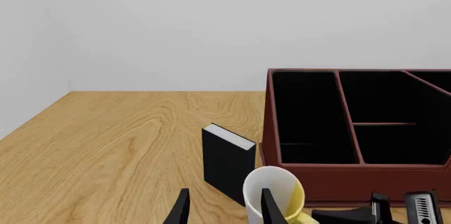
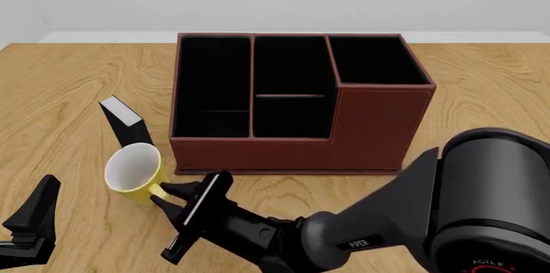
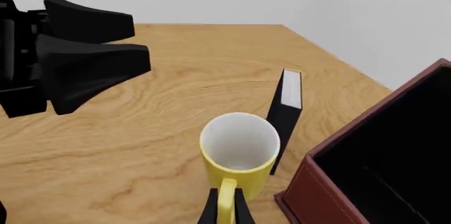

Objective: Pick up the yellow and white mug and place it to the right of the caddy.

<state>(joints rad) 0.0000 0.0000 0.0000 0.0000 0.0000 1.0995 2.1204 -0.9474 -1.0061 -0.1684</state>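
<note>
Item: the yellow and white mug (image 2: 134, 171), small, yellow outside, white inside, loop handle towards me.
Location: on the wooden table (image 2: 69, 93), at the caddy's left front corner, just in front of the thin black book-like box (image 2: 125, 120). The mug is near both but I cannot tell whether it touches either.
Caddy: the caddy (image 2: 297, 102), reddish-brown, three black-lined compartments, the right section taller; the table to its right looks free in the front view.
Right hand: my right gripper (image 2: 161, 196) reaches across from the right; in my right wrist view the two fingertips (image 3: 210, 209) sit on either side of the mug's handle, nearly closed around it. Whether they are pressing it firmly, I cannot tell.
Left hand: my left gripper (image 1: 224, 207) sits low at the near left, fingers spread apart, holding nothing; the mug's rim shows just beyond one finger in its wrist view.
Step in hand: securing the handle, by my judgement the start of the pick-up.
Method: I close squarely on the handle, low near its root, and confirm the hold before lifting.
Caution: a handle pinch lets the mug swing, so I lift straight up, slowly, clearing the black box and the caddy's front wall before carrying rightward.
Remaining: lift, carry, set down right of the caddy.
</note>
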